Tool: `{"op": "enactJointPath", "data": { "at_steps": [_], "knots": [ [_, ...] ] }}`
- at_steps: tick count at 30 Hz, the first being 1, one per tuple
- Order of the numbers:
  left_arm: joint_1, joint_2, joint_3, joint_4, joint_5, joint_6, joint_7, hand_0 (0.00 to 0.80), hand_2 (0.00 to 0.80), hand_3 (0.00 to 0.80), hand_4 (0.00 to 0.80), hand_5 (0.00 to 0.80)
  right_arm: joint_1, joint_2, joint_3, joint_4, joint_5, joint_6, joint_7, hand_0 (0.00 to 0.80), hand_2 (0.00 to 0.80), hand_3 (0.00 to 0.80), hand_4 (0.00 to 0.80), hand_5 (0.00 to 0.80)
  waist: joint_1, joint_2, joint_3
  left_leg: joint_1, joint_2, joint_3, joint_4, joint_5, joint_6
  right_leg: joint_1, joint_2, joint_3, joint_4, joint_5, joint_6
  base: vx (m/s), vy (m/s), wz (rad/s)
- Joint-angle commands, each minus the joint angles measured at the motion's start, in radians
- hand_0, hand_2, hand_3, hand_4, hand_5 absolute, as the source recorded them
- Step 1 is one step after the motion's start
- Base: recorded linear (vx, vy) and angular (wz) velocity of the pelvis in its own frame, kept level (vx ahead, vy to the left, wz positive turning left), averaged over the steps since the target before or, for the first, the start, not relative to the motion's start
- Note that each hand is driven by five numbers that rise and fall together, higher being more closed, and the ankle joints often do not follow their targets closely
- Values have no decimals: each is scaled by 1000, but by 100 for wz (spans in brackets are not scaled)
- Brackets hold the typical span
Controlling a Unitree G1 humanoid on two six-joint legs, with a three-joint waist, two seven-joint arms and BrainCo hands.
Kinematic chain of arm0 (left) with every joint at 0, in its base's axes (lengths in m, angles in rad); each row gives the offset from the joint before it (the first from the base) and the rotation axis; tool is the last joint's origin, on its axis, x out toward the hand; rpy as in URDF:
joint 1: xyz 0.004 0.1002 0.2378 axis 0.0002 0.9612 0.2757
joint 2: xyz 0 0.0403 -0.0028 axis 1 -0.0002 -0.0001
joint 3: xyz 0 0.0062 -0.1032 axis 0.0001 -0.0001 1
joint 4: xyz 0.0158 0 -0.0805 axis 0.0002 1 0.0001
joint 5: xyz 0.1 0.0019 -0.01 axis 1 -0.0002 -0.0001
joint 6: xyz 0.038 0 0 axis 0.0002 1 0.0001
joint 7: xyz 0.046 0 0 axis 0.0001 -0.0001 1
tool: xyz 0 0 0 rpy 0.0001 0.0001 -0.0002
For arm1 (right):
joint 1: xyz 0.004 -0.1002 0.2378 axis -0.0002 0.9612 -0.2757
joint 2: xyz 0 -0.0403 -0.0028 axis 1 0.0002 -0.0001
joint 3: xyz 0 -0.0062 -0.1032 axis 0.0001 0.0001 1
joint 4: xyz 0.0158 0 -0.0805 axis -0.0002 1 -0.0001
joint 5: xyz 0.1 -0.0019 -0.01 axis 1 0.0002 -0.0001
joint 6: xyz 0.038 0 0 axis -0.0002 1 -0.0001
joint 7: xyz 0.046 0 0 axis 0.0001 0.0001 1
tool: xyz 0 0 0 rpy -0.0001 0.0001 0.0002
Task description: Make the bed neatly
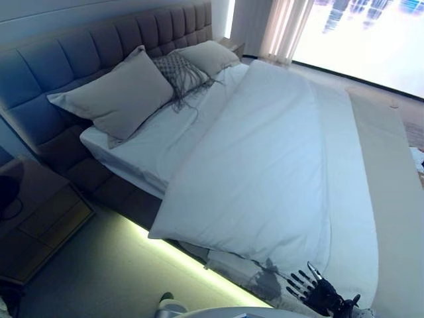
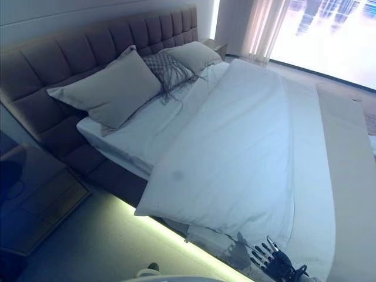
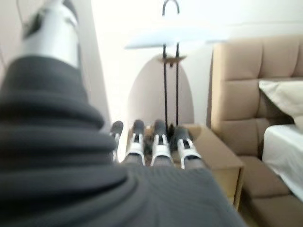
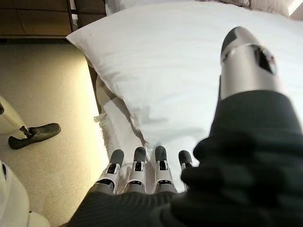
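Observation:
The bed has a white duvet (image 1: 265, 152) lying askew. Its near corner (image 1: 159, 232) hangs over the side, and the white sheet (image 1: 156, 139) is bare below the pillows. Two beige pillows (image 1: 119, 93) (image 1: 209, 56) and a fringed grey cushion (image 1: 180, 73) lean on the padded headboard (image 1: 73, 50). My right hand (image 1: 318, 291) is open, fingers straight, just beyond the duvet's lower edge. In the right wrist view its fingers (image 4: 137, 170) point at the duvet (image 4: 180, 61) without touching it. My left hand (image 3: 151, 146) shows only in the left wrist view, open and empty, away from the bed.
A wooden nightstand (image 1: 40, 218) stands left of the headboard, with a lamp (image 3: 170, 38) on it. A beige runner (image 1: 391, 179) lies along the foot of the bed. A bright window (image 1: 371, 33) and curtain (image 1: 285, 26) are at the far side. A light strip (image 1: 179, 255) glows under the bed.

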Motion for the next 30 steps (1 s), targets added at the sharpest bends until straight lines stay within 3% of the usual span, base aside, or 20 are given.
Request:
{"op": "enactJointPath", "data": {
  "at_steps": [1, 5, 8, 17, 22, 26, 30],
  "knots": [
    [-17, 37, 10, 55, 164, 63, -19, 0, 0, 0, 0, 0, -69, -33, -16, 12, -31, -40, 52, 0, 0, 0, 0, 0, 19, 14, 9, 10, 9, 3, 5, -62, 18, 47, -101, -10, 8, -58, 64, -34, -64, 0],
    [-5, -12, -21, 119, 457, 77, -28, 0, 0, 0, 0, 0, -83, -20, 14, 28, -117, -99, 79, 0, 0, 0, 0, 0, 16, 10, 0, 8, 4, 9, 5, -61, 20, 47, -97, -9, 6, -55, 61, -17, -110, 0],
    [-2, -54, -86, 152, 686, 51, -14, 0, 0, 0, 0, 0, -96, -25, 56, 22, -196, -155, 96, 0, 0, 0, 0, 0, 9, 4, -4, 8, 0, 21, 5, -58, 22, 42, -94, -4, 5, -49, 60, -46, -143, -2],
    [-21, -260, -443, 258, 1003, -83, 56, 0, 0, 0, 0, 0, -109, -59, 194, -30, -453, -326, 79, 0, 0, 0, 0, 0, -44, -1, -3, 19, -6, 81, 5, -46, 37, 9, -93, 34, 5, -1, 65, -65, -134, -15],
    [-48, -336, -620, 259, 1248, -98, 133, 0, 0, 0, 0, 0, -64, -10, 184, 30, -436, -340, 45, 0, 0, 0, 0, 0, -88, 1, -3, 35, -2, 117, 5, -46, 43, -6, -90, 67, 5, 20, 65, -45, -96, -21],
    [-58, -397, -750, 265, 1426, -114, 166, 0, 0, 0, 0, 0, -41, 78, 178, 117, -395, -394, -32, 0, 0, 0, 0, 0, -116, 11, -7, 40, 2, 140, 5, -47, 45, -28, -85, 98, 5, 30, 67, -19, -55, -25],
    [-61, -448, -799, 274, 1449, -95, 187, 0, 0, 0, 0, 0, -34, 137, 129, 186, -310, -407, -127, 0, 0, 0, 0, 0, -137, 25, -10, 46, 6, 150, 5, -51, 48, -33, -76, 119, 5, 26, 62, 14, -36, -22]
  ]
}}
